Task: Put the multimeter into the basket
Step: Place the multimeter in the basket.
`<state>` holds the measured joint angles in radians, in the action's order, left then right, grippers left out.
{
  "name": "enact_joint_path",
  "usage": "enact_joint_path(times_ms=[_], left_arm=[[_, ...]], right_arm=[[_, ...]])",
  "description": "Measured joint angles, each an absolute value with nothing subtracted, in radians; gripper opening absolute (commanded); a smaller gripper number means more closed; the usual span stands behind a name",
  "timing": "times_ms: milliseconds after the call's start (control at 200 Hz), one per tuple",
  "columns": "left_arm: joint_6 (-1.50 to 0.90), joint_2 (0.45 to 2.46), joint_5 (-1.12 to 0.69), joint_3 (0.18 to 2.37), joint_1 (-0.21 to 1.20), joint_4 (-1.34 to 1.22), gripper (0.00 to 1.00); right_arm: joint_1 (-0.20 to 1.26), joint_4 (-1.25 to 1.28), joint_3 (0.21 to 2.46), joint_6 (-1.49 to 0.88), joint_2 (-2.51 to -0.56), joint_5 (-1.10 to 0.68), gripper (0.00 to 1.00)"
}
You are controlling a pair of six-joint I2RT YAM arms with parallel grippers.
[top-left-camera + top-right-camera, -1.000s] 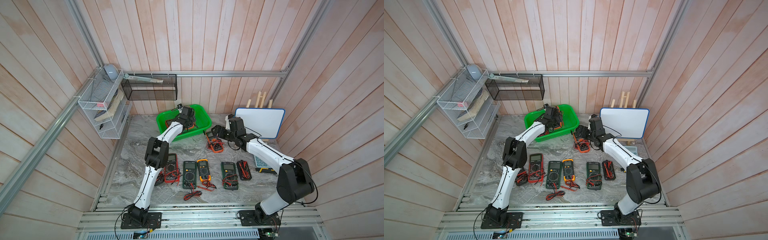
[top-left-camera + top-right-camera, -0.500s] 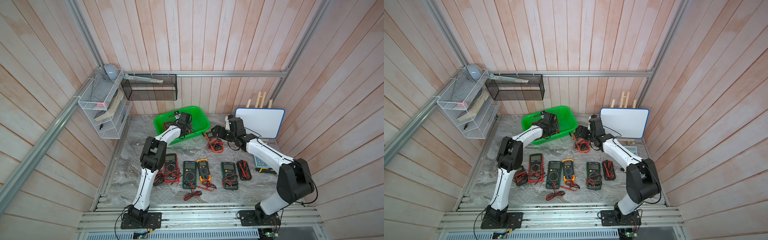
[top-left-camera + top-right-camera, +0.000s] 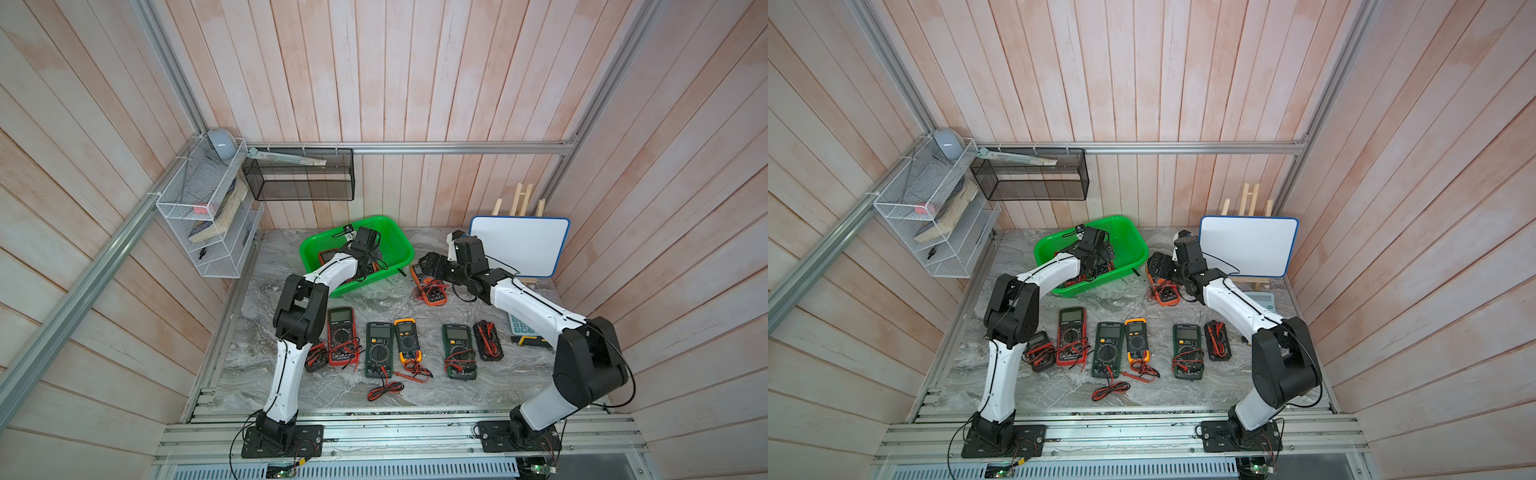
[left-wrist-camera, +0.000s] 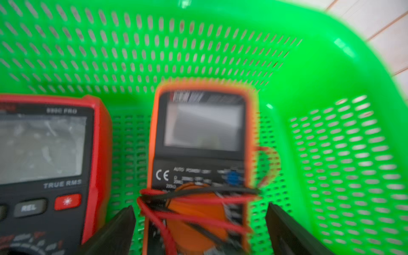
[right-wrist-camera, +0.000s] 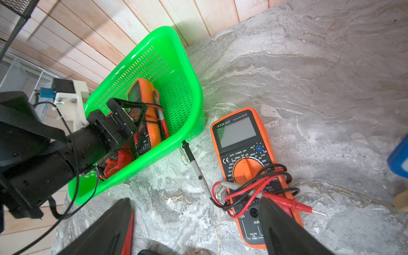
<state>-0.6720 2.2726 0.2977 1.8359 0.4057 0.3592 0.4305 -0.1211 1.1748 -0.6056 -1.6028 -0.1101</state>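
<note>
The bright green basket (image 3: 395, 245) (image 3: 1129, 241) stands at the back of the marble table. My left gripper (image 4: 198, 206) (image 3: 368, 262) is inside it and open. Its black fingers stand on either side of an orange multimeter (image 4: 203, 136) (image 5: 145, 92) wrapped in red and black leads, with green gaps showing on both sides. A red multimeter (image 4: 44, 143) lies beside it in the basket. My right gripper (image 5: 195, 199) (image 3: 430, 266) is open, well above the table. One of its fingers hangs over the lower end of another orange multimeter (image 5: 240, 141) (image 3: 432, 291) just right of the basket.
Several more multimeters (image 3: 379, 349) with loose leads lie in a row near the front edge. A black probe (image 5: 194, 163) lies between basket and orange meter. A whiteboard (image 3: 519, 245) leans at the back right, above a calculator (image 3: 519, 328). A black mesh bin (image 3: 299, 183) and white wire rack (image 3: 208, 216) hang on the walls.
My left gripper has sunk a little into the basket and opened, letting go of the orange multimeter, which now lies on the basket floor. The right arm has stayed put.
</note>
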Motion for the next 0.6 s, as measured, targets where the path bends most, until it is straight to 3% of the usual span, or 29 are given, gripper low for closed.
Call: enact_joint_path(times_ms=[360, 600], left_arm=[[-0.668, 2.242, 0.284, 1.89, 0.404, 0.338, 1.0], [-0.594, 2.22, 0.083, 1.883, 0.402, 0.222, 0.99]], right_arm=[[0.43, -0.129, 1.175, -0.601, -1.602, -0.103, 0.96], [0.429, -0.137, 1.175, -0.594, -1.602, -0.091, 0.96]])
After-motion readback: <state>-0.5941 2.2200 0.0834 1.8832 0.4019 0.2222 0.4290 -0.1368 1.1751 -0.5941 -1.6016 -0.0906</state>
